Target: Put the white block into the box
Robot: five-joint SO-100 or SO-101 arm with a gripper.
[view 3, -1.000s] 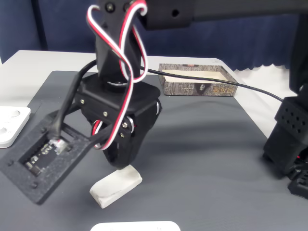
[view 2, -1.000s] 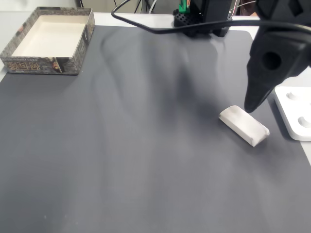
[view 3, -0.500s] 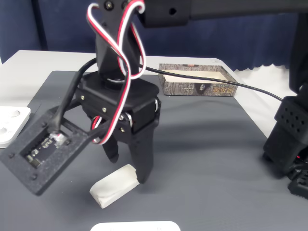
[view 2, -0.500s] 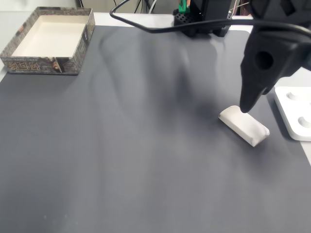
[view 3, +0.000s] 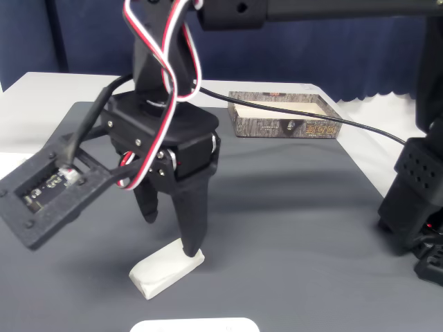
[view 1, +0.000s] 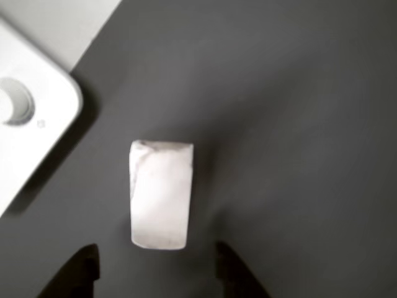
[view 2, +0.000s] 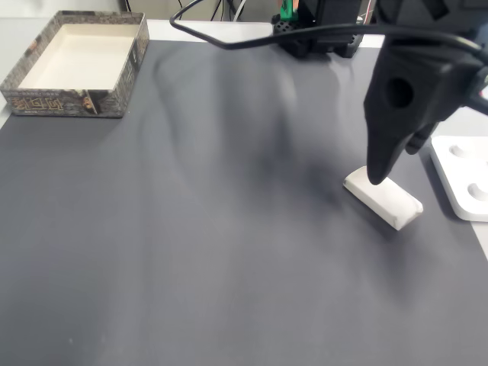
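Observation:
The white block (view 1: 160, 194) lies flat on the dark grey mat, also seen at the right of a fixed view as the block (view 2: 383, 198) and low in a fixed view as the block (view 3: 166, 270). My black gripper (view 3: 168, 228) is open and points down over the block's far end, one fingertip (view 3: 190, 245) at the block's edge. In the other view the two fingertips (view 1: 84, 270) stand either side of the block's near end. From above, the gripper (view 2: 377, 174) covers the block's upper end. The box (view 2: 65, 103) sits at the far left corner, also seen as the box (view 3: 287, 128).
A white plastic panel (view 2: 465, 179) with round recesses lies right beside the block, also seen as the panel (view 1: 31, 124). The arm's base (view 2: 316, 30) and a black cable (view 2: 229, 42) are at the back of the mat. A wide stretch of mat separates block and box.
The gripper has opened from shut and shifted a little left over the block's end, its fingers now straddling it. The block has not moved.

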